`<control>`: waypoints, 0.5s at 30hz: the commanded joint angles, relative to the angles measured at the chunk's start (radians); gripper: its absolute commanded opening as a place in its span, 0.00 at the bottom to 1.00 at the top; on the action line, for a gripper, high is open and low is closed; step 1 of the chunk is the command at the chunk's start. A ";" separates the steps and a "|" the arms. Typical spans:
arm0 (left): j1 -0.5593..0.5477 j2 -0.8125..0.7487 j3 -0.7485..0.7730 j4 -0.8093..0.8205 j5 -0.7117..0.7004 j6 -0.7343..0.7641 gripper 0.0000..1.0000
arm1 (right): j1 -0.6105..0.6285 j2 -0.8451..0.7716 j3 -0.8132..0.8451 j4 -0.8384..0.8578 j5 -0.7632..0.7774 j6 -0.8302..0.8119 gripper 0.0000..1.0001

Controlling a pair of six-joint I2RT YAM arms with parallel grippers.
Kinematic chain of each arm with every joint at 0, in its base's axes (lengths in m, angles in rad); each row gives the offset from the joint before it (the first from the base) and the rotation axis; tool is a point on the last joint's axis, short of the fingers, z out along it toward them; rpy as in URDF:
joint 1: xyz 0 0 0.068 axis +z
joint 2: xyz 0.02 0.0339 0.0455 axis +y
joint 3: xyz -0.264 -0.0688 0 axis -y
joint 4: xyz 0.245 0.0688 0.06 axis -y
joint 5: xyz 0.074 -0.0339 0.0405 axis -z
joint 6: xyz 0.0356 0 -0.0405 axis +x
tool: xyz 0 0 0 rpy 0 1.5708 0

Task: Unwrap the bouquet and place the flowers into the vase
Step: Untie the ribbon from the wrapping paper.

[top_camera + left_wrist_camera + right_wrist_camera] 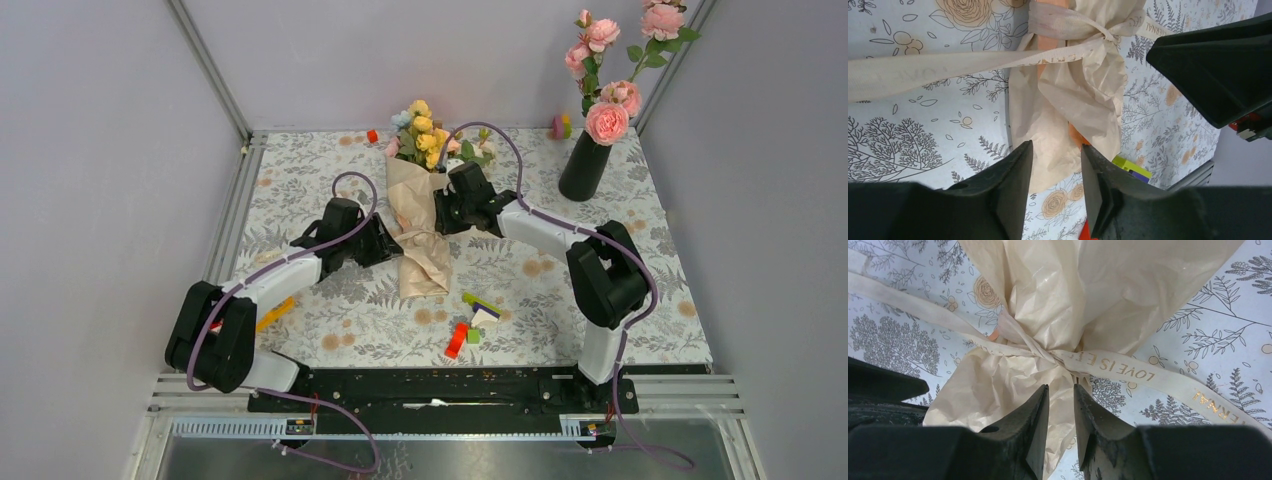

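Black fingers fill the foreground of both wrist views. On the left, the left gripper (1055,146) hovers over the lower part of the bouquet (420,215), jaws apart, with the crinkled beige paper wrap (1083,95) showing through the gap and nothing clamped.

The bouquet lies flat near the middle of the worktop (640,300), its foot toward the near edge and the flowers (425,130) toward the far edge. A cream ribbon (1128,371) cinches the wrap at its waist. The knot is not yet undone, and the tails trail over the cloth to either side.

The right gripper (1061,387) sits just beside that knot, jaws parted by a narrow gap and holding nothing. Toy blocks (470,325) lie near the near edge. The vase (585,165) stands at the far right corner, well apart from the bouquet, and already carries tall pink roses (607,110).

Likely trouble:
- Either gripper could close on paper rather than ribbon, which would tear or drag the wrap.
- A pull on the wrong tail could jam the knot tighter.
- Later, thin stems pushed into a narrow neck already crowded with roses could tip the vase.

Gold lettering on the ribbon reads "LOVE IS ET" running into the knot, and "ERNAL" further along the tail.
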 commanded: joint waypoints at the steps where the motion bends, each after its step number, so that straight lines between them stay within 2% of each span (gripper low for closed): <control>1: -0.004 -0.009 0.028 0.053 -0.005 -0.024 0.45 | 0.011 -0.020 0.020 -0.014 -0.049 -0.062 0.32; 7: -0.004 -0.053 -0.019 0.148 -0.029 -0.101 0.51 | 0.025 -0.009 0.022 -0.014 -0.048 -0.108 0.32; 14: -0.004 -0.110 -0.062 0.181 -0.083 -0.145 0.52 | 0.035 0.033 0.054 -0.028 -0.016 -0.136 0.32; 15: -0.004 -0.109 -0.069 0.189 -0.084 -0.150 0.55 | 0.036 0.039 0.060 -0.031 -0.011 -0.139 0.32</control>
